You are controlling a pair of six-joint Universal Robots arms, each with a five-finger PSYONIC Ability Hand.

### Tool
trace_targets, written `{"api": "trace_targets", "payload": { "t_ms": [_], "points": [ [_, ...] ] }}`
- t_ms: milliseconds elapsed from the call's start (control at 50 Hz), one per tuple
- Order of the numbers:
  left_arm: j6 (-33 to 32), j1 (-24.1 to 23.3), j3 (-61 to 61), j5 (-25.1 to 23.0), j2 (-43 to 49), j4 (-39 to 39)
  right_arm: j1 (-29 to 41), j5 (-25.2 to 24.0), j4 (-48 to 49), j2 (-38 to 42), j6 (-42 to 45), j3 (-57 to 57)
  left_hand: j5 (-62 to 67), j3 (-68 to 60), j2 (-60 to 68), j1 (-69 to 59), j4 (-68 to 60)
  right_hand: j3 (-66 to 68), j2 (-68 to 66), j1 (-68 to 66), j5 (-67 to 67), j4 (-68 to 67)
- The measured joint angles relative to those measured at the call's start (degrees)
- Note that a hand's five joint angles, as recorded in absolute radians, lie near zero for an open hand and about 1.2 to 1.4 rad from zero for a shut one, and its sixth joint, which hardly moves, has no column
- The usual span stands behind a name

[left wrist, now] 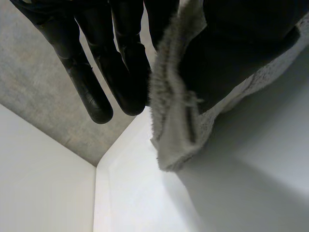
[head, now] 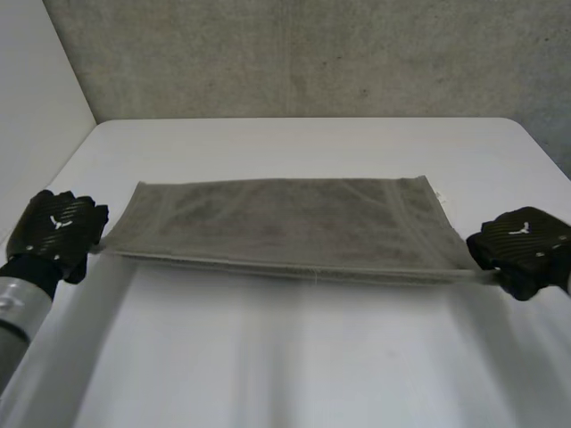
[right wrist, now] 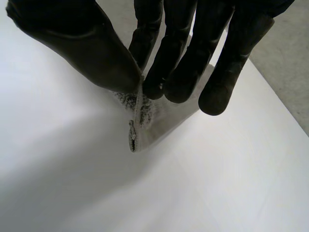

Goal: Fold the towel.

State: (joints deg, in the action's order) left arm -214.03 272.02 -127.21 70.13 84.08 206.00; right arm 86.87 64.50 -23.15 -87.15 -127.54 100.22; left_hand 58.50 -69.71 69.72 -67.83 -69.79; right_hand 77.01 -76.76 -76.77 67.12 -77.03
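Observation:
A grey-green towel [head: 285, 227] is stretched across the white table [head: 285, 357], folded double, its near edge lifted between the two hands. My left hand [head: 58, 234] pinches the towel's near left corner [left wrist: 176, 125] between thumb and fingers [left wrist: 125, 72]. My right hand [head: 522, 245] pinches the near right corner [right wrist: 137, 118] between its thumb and fingers [right wrist: 169, 72]. The far part of the towel lies on the table.
A concrete wall [head: 312, 53] stands behind the table's far edge. A white side wall [head: 31, 98] runs along the left. The table's right edge [head: 549, 152] lies close to my right hand.

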Motion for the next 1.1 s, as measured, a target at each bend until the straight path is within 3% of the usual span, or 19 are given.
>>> {"api": "trace_targets", "payload": {
  "t_ms": [80,180,280,400,520,640,920,960,1060,1100],
  "points": [
    [0.02,1.73,-1.9,-3.89,-8.43,-9.01,-3.43,-3.78,-9.19,-4.43,5.48,-2.12,0.43,-0.01,0.03,-0.36,-0.01,0.0,0.0,0.0,0.0,0.0],
    [-0.01,4.02,-3.74,-8.56,-12.78,-15.42,-6.29,-8.52,-15.12,-7.47,8.58,-4.2,0.43,-0.02,0.03,-0.48,-0.01,0.0,0.0,0.0,0.0,0.0],
    [0.02,5.37,-4.15,-10.62,-10.78,-14.79,-6.66,-10.91,-15.74,-5.96,8.42,-5.28,0.43,-0.02,0.03,-0.48,-0.01,0.0,0.0,0.0,0.0,0.0],
    [0.32,4.89,-0.99,-10.09,-0.73,-8.72,-4.09,-10.73,-13.43,2.4,5.16,-9.0,0.43,-0.02,0.03,-0.48,-0.02,0.0,0.0,0.0,0.0,0.0],
    [1.34,2.53,6.73,-7.73,12.35,-5.09,1.79,-6.3,-8.57,13.0,-1.22,-17.57,0.43,-0.03,0.03,-0.49,-0.02,0.0,0.0,0.0,0.0,0.0],
    [4.23,-0.7,17.29,-3.4,23.79,-4.49,7.77,1.38,-0.27,22.75,-6.88,-28.46,0.43,-0.03,0.03,-0.49,-0.02,0.0,0.0,-0.02,0.0,0.0],
    [7.88,-6.73,36.12,5.33,38.6,3.6,14.72,11.37,18.44,36.68,-13.42,-43.92,0.43,-0.03,0.03,-0.49,-0.02,-0.76,0.93,0.87,-0.91,0.69],
    [7.88,-7.37,38.5,6.33,40.47,4.29,15.32,12.37,20.26,38.29,-13.47,-45.32,-5.51,7.03,-7.81,5.58,7.15,-7.79,7.86,7.58,-7.41,7.79],
    [7.68,-9.15,43.21,7.64,45.05,4.18,16.73,15.48,23.07,42.7,-13.34,-48.78,-47.19,47.81,-49.11,46.84,48.08,-53.98,54.73,54.14,-55.81,52.52],
    [7.6,-9.66,43.92,7.78,46.06,3.8,17.15,16.64,23.37,43.83,-13.33,-49.62,-52.1,53.93,-53.9,51.88,53.86,-61.12,61.15,61.01,-63.23,60.81]
  ]
}}
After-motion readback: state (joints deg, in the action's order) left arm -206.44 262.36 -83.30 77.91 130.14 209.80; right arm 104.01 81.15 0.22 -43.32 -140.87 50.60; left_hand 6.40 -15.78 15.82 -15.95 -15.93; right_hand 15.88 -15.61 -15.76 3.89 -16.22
